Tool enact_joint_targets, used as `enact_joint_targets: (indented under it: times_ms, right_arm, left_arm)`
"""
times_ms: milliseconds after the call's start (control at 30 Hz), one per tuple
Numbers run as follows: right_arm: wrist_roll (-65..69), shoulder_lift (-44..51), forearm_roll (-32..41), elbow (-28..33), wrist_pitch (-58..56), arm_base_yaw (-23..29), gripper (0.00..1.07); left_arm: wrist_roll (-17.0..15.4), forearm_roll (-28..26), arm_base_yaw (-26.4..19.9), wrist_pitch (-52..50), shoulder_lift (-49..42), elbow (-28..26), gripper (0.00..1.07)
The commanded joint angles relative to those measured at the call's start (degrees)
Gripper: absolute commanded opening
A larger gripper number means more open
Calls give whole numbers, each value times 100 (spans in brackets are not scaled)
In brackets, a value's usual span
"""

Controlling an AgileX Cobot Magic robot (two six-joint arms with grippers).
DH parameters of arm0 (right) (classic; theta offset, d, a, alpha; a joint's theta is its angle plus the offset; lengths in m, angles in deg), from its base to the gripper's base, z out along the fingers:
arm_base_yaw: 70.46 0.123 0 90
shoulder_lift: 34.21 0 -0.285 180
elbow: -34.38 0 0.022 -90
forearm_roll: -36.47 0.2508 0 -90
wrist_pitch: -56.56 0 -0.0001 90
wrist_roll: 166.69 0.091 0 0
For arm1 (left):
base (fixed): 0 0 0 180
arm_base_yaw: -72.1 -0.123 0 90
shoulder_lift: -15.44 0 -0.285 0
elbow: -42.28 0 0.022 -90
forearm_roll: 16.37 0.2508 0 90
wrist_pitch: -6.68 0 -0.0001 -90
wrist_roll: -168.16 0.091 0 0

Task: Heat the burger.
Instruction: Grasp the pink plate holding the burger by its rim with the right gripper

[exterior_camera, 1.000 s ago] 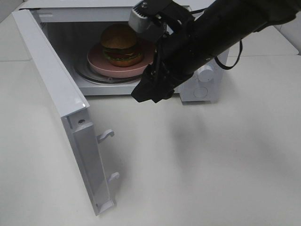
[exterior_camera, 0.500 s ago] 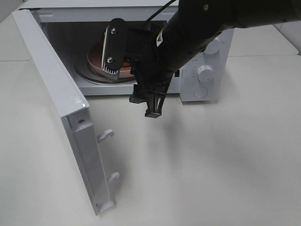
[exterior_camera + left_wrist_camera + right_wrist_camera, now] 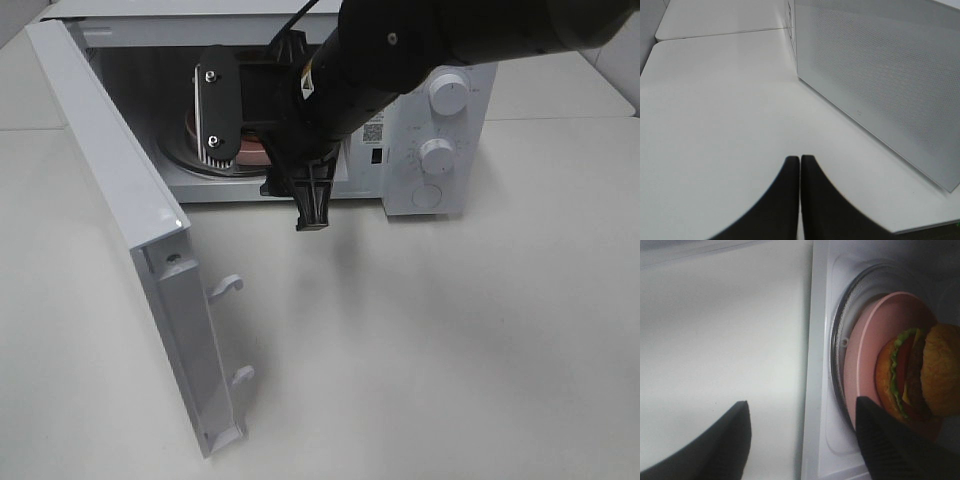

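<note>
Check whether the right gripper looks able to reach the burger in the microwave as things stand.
Probably yes. The microwave door is swung wide open, the right gripper stands open at the cavity's mouth, and nothing lies between it and the burger on the pink plate.

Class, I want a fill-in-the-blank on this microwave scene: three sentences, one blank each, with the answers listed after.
1. The burger sits on a ____ plate.
2. The microwave has its door standing ____.
3. The left end effector is ____, its tips touching.

Missing words: pink; open; shut.
</note>
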State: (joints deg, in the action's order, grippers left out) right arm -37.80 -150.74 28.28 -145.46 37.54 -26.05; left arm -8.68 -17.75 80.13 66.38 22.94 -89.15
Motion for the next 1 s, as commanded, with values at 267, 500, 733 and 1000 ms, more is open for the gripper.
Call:
enact_joint_targets:
  times_ms: [267,500,733,1000]
  right_arm:
    - [34,-470,-269,-527,292,86,58]
    - [52,-756,-281,-756,304,86,58]
    - [92,-1060,-441,-922,344,86,57]
    - [613,-1261,-1037,-1146,344,69,57]
  left_arm:
    - [11,-40,23,-63,-34,17,0]
    - [11,-40,23,-63,-34,17,0]
    - [11,-40,23,-63,-34,17,0]
    - [11,-40,23,-63,-34,17,0]
